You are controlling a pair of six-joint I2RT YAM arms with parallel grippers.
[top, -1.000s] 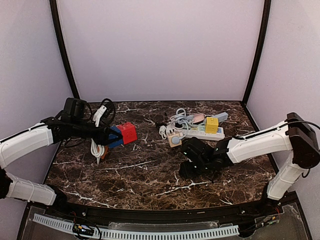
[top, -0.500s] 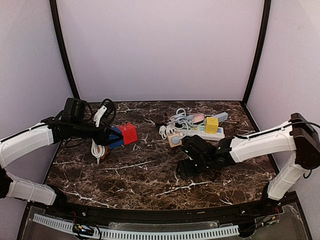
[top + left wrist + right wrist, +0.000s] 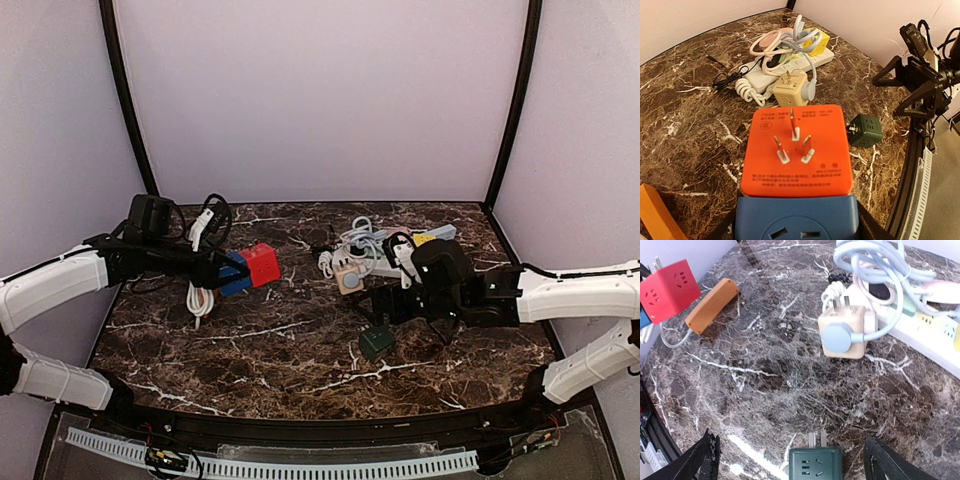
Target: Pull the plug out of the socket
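Left hand (image 3: 222, 272) is clamped on the blue cube (image 3: 797, 220), held above the counter (image 3: 280, 350). The red cube (image 3: 795, 150) sits flush against it, its own prongs facing the wrist camera. Which cube carries the pins inside that joint is hidden.

Right hand (image 3: 795, 457) hovers spread wide, gripping nothing, with the green cube (image 3: 816, 464) lying loose on the marble just below it.

My read: red-from-blue is the pull at stake. The right hand should cross over, take the red cube on two flat sides clear of the prongs, and draw straight out while the left braces. Twist, and the pins may bind.

The surface is dark, glossy marble with white veins, so loose cubes could skid. Back right there's a tangle: power strip (image 3: 395, 265), beige cube (image 3: 847, 332), coiled leads. An orange bar (image 3: 710, 305) lies over at the left. Pale lilac walls, black corner posts.
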